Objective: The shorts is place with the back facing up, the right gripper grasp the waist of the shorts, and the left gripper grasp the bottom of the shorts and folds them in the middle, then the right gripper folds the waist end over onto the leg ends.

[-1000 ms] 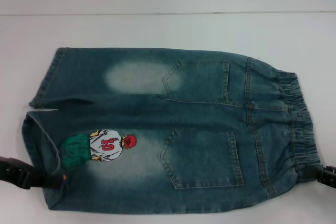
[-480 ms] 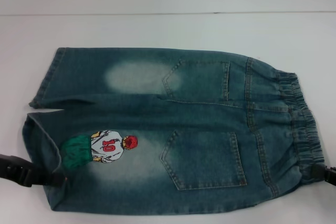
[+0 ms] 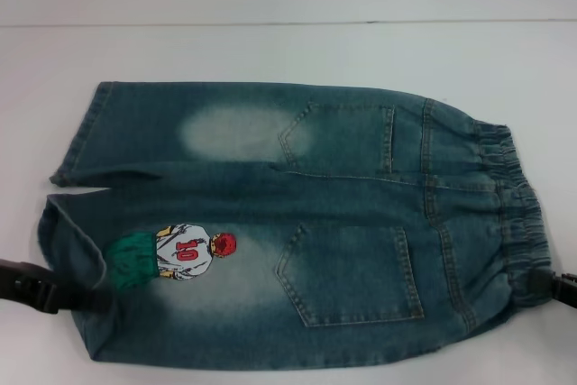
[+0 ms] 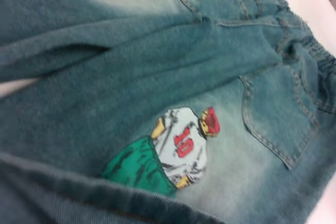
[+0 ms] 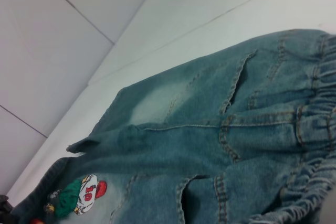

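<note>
We see the shorts [image 3: 288,223] lying flat on the white table [image 3: 270,47], back pockets up, long axis running across our view: the waist [image 3: 514,214] points to our right side and the bottom of the shorts [image 3: 68,196] to our left. The cartoon print [image 3: 176,252] sits on the leg nearer us. The left gripper [image 3: 77,297] reaches in at the near leg's hem, its fingers meeting the denim edge there; its jaws are clenched on the cloth. The right gripper [image 3: 552,288] sits at the near end of the waist, mostly cut off, its jaws likewise clenched on the cloth. The left wrist view shows the print [image 4: 178,148] close up and a raised hem fold in front of it; the right wrist view shows the puckered waist [image 5: 315,145] and pocket stitching, and neither shows any fingers
</note>
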Motion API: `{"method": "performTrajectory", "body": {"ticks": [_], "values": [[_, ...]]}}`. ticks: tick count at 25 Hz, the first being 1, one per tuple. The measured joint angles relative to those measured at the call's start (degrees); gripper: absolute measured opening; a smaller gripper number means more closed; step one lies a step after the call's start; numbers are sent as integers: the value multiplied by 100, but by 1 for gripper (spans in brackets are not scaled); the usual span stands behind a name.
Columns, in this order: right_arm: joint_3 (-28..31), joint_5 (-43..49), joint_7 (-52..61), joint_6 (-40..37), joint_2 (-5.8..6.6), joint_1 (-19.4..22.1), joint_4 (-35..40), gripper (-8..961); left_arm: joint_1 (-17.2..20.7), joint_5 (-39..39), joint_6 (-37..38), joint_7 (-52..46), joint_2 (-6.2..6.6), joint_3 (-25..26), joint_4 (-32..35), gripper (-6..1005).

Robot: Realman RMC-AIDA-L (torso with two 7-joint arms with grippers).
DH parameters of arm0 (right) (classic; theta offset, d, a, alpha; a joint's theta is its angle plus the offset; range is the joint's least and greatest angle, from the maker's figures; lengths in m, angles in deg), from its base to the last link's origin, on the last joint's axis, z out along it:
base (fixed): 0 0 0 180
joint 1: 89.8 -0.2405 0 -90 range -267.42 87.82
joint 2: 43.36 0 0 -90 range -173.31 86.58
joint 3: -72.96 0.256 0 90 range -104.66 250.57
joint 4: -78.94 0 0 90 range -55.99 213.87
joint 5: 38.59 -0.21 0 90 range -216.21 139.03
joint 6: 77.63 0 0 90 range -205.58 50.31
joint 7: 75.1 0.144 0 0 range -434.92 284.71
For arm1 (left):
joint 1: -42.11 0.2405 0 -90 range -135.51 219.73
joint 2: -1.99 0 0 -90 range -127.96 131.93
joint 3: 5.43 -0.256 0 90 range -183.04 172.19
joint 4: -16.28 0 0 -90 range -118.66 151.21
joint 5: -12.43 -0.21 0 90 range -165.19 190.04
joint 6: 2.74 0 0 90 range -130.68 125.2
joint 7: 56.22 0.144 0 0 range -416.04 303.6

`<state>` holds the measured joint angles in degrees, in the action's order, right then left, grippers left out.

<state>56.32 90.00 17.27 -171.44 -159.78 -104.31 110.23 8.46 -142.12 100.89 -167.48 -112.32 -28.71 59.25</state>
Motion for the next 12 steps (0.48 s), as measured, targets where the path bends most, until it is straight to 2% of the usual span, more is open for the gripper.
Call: {"method": "performTrajectory", "body": {"ticks": [12], "values": [[177, -47, 60, 26, 127, -24, 62, 49, 118, 159, -573, 54, 26, 629, 3, 3]]}}
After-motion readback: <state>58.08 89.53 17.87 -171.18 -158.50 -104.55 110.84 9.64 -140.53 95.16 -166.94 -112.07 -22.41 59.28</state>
